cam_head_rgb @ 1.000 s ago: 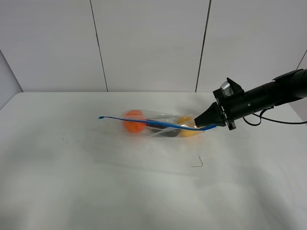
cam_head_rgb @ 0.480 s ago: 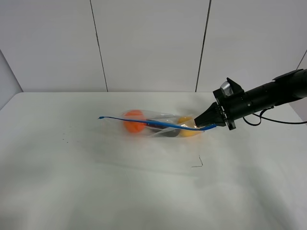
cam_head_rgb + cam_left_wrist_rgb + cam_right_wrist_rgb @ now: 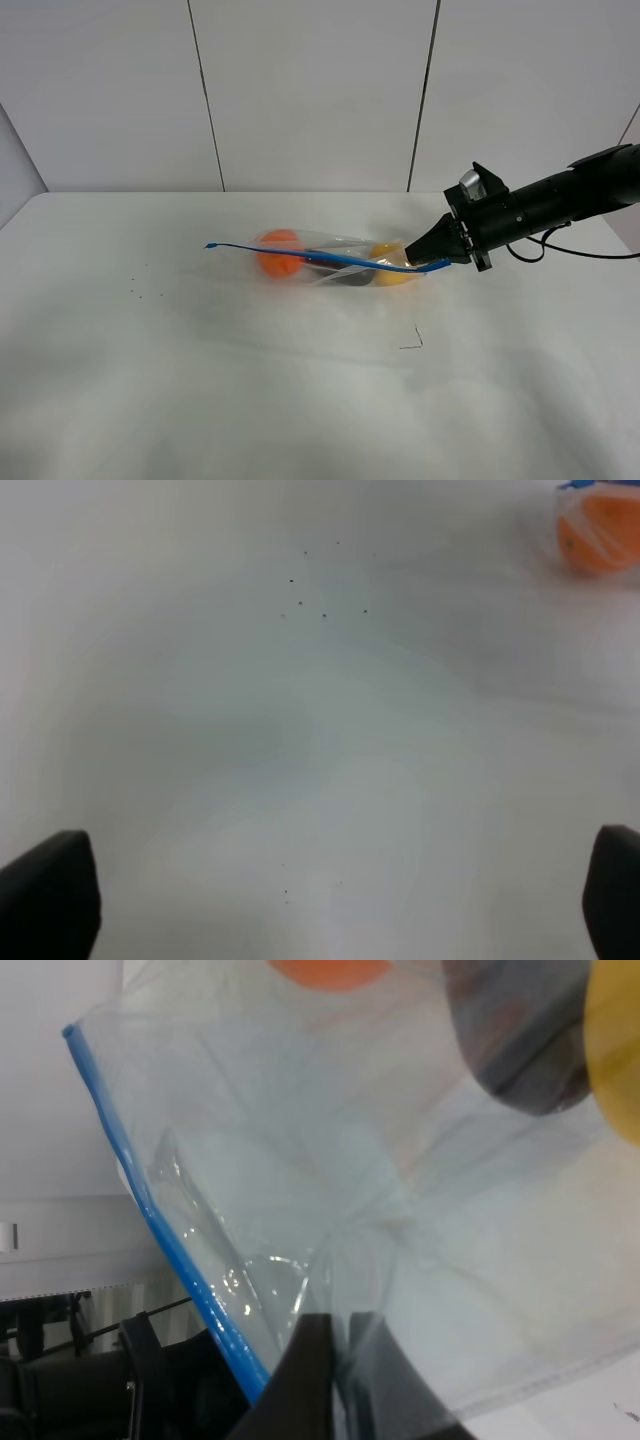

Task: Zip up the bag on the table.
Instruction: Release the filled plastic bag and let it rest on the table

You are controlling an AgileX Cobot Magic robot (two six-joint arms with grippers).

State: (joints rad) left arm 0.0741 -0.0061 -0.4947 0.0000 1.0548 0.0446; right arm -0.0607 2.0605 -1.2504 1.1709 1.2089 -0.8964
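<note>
Right claw (image 3: 425, 258), from 3 o'clock, clamps bag (image 3: 320, 262) corner; left claw (image 3: 330, 895) gapes above speckled white table (image 3: 200, 400); panelled wall (image 3: 300, 90) at 12 o'clock.

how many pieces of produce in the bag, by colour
orange piece: 1
purple piece: 1
yellow piece: 1
total: 3 showing through the bag

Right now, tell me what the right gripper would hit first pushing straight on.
The right gripper, shut on the bag, would likely meet the yellow produce inside first; depth is unclear.
</note>
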